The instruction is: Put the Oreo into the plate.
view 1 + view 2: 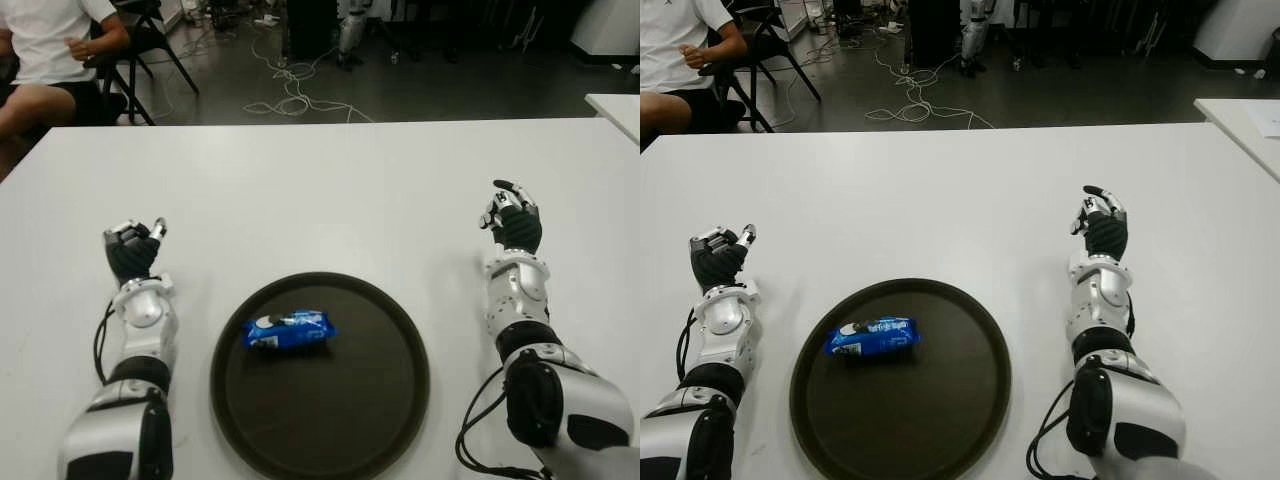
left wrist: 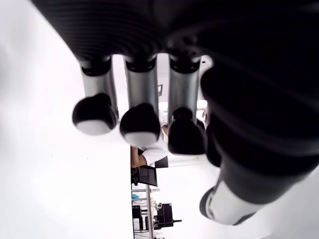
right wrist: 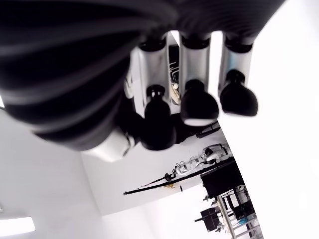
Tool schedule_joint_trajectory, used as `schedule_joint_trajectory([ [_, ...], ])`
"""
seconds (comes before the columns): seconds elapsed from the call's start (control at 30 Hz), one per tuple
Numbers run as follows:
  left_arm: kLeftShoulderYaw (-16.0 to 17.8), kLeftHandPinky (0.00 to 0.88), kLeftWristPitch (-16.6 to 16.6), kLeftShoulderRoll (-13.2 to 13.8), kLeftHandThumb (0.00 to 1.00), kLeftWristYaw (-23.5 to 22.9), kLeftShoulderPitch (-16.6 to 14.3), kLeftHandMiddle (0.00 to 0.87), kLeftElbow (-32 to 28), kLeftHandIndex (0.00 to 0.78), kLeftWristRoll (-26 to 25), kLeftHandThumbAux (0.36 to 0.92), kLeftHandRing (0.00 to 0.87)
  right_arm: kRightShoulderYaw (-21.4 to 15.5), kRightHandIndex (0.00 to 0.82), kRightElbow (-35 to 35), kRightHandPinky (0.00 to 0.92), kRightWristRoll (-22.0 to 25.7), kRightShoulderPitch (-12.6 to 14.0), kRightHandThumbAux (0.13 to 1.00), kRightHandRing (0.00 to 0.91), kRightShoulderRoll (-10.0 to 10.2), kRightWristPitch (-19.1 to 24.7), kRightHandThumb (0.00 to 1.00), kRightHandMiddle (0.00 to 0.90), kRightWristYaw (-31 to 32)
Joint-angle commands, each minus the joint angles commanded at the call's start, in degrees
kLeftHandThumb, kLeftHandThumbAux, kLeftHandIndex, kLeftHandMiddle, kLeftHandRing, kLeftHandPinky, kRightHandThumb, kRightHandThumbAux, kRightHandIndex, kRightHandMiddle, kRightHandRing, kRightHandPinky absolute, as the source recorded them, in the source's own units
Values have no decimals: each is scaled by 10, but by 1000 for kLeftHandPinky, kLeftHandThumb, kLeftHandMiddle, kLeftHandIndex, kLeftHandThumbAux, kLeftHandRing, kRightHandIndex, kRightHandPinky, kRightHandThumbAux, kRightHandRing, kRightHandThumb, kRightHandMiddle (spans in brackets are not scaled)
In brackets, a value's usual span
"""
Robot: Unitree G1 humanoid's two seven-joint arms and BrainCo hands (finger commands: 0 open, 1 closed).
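A blue Oreo packet (image 1: 288, 330) lies inside the dark round plate (image 1: 360, 410), towards its left part, on the white table (image 1: 320, 190). My left hand (image 1: 134, 246) shows left of the plate, fingers relaxed and holding nothing; its wrist view shows its own fingers and thumb, with the table and room beyond. My right hand (image 1: 512, 213) is to the right of the plate and farther back, fingers loosely spread and empty, with bare fingertips (image 3: 199, 107) in its wrist view. Neither hand touches the packet.
A seated person (image 1: 50, 50) is beyond the table's far left corner beside a black chair (image 1: 150, 40). Cables (image 1: 290, 95) lie on the floor behind. Another white table edge (image 1: 615, 110) shows at the far right.
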Motion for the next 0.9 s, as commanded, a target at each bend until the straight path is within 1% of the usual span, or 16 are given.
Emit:
schedule_joint_trajectory([
  [0.4, -3, 854, 4, 3, 423, -2, -1, 859, 3, 769, 5, 820, 860, -2, 438, 1, 826, 2, -2, 723, 832, 0, 6, 701, 826, 2],
  [0.9, -1, 853, 1, 4, 408, -4, 1, 861, 7, 773, 3, 824, 860, 3, 439, 1, 834, -5, 3, 723, 839, 3, -8, 701, 836, 0],
])
